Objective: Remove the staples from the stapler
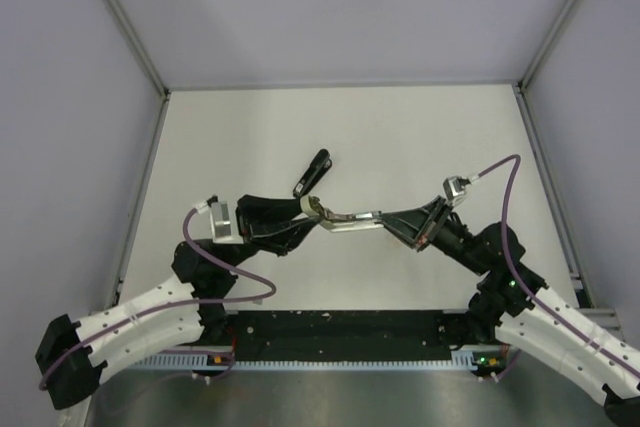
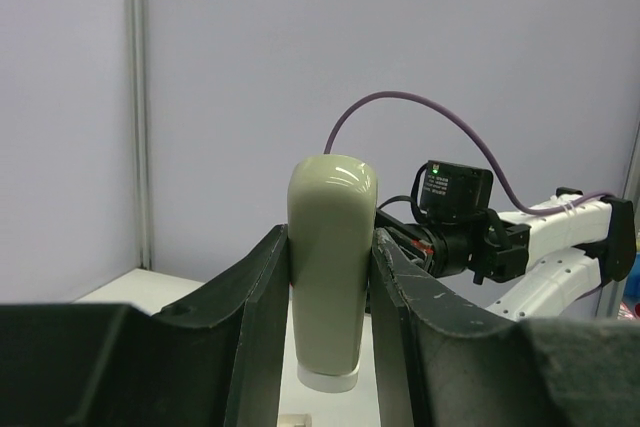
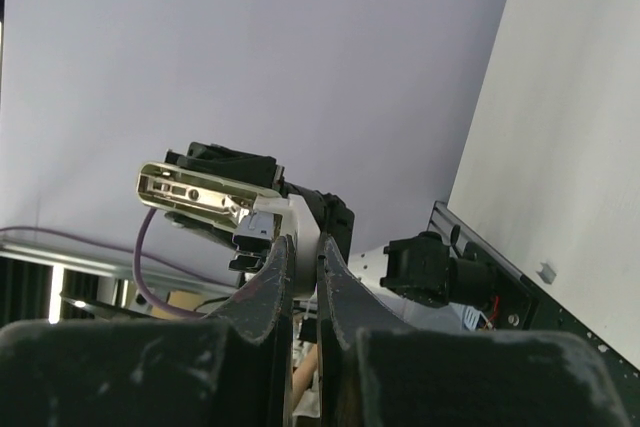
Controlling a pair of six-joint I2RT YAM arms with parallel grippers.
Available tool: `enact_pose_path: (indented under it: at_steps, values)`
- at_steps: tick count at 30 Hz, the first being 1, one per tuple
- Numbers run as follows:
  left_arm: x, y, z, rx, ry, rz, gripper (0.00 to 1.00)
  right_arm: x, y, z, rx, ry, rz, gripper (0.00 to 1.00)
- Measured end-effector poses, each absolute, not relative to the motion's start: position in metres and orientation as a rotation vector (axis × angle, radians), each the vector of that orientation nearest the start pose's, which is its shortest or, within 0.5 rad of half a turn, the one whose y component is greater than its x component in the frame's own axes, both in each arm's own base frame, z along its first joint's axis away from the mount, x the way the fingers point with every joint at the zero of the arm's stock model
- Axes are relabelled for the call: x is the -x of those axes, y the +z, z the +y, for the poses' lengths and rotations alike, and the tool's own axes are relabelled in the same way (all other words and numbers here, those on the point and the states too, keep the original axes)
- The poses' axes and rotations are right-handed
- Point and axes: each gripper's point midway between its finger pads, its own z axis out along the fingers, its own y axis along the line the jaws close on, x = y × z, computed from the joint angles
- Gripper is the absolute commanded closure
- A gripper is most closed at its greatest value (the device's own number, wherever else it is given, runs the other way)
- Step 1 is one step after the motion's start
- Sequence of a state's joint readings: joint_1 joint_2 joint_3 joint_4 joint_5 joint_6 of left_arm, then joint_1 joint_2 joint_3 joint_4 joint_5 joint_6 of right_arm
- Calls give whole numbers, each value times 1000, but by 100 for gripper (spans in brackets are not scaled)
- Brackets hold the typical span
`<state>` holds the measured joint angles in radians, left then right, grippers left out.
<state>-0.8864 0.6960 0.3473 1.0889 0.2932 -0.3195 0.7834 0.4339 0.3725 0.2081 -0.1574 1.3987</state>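
left gripper: fingers are closing flat on a pale end, nothing slack showing either side
pale end: is sitting where lid and channel meet (reads as the stapler's hinge end; cannot confirm from the wrist view alone)
stapler: is hanging in the air between both grippers, above the near-middle of the table, not touching it
lid: pale, is part of the held stapler
channel: silver, is running left to right, hinge at left, free end at right
long axis: is lying across the table, sloping down to the right, on the line joining the two grippers
right gripper: fingers are nearly together, pinching the channel's right end; channel mouth is showing just past them
nearer arm: both are touching it; right is holding the end the staples would leave by
key relation: channel is pointing straight into the right fingers, so any pull would go rightward along that axis
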Motion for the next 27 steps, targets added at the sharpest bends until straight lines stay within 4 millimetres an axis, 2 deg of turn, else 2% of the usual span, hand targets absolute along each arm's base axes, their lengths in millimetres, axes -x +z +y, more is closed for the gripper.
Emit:
enact_pose_path:
  at_steps: [11,17,27]
  values:
    - [-117,383,-245,-538,-1248,765,100,-137,298,238,-364,1865,1687,100]
    - [-113,374,-240,-548,-1240,785,100,-133,290,241,-360,1880,1703,100]
    - [-109,378,-237,-555,-1233,762,100,-132,287,249,-346,1881,1722,100]
